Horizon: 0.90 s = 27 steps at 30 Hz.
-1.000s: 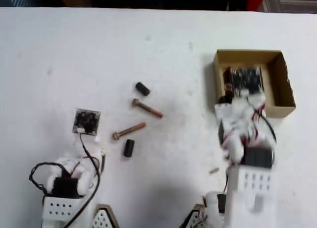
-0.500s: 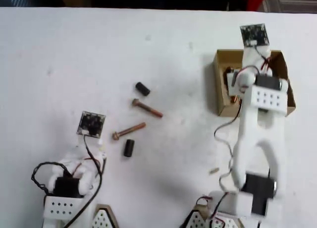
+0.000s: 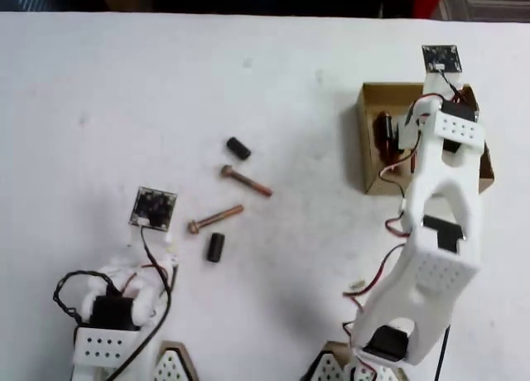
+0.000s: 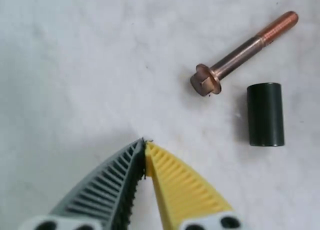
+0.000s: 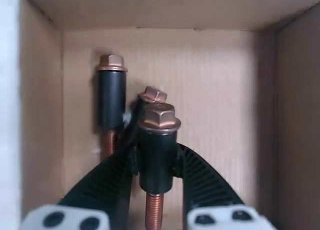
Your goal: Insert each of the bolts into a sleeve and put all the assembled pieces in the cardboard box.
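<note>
My right gripper is shut on an assembled bolt-and-sleeve piece, held over the inside of the cardboard box. Two more assembled pieces lie on the box floor behind it. In the high view the right arm stretches over the box. My left gripper is shut and empty, its tips on the table a short way from a copper bolt and a black sleeve. Two loose bolts and two loose sleeves lie mid-table.
The left arm sits at the front left of the white table. A small brownish scrap lies near the right arm's base. The table's far edge runs along the back.
The right arm has swung from its folded pose near the front of the box out over and across the box. The left arm has barely shifted.
</note>
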Motion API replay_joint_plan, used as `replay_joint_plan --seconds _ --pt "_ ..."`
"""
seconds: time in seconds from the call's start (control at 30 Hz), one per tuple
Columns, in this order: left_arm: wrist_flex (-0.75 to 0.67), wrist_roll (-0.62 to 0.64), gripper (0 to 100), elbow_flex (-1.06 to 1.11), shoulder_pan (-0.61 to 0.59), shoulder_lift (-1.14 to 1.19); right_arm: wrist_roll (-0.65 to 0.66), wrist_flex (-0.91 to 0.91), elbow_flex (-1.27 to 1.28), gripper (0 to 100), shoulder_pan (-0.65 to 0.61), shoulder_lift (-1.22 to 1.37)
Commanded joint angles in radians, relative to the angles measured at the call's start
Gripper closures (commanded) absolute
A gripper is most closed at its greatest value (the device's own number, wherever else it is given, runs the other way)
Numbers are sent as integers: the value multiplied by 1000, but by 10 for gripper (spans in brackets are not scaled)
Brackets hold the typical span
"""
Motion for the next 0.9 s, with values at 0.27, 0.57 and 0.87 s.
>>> replay_joint_plan --seconds 0.27,0.57,0.87 --pt "-31 -14 973 -8 -7 -10 14 4 -190 971 4 99" --pt "-31 -14 973 -6 -7 -10 15 5 -187 815 2 99" --pt "-31 -14 973 -6 -7 -10 8 142 -189 813 -15 -38"
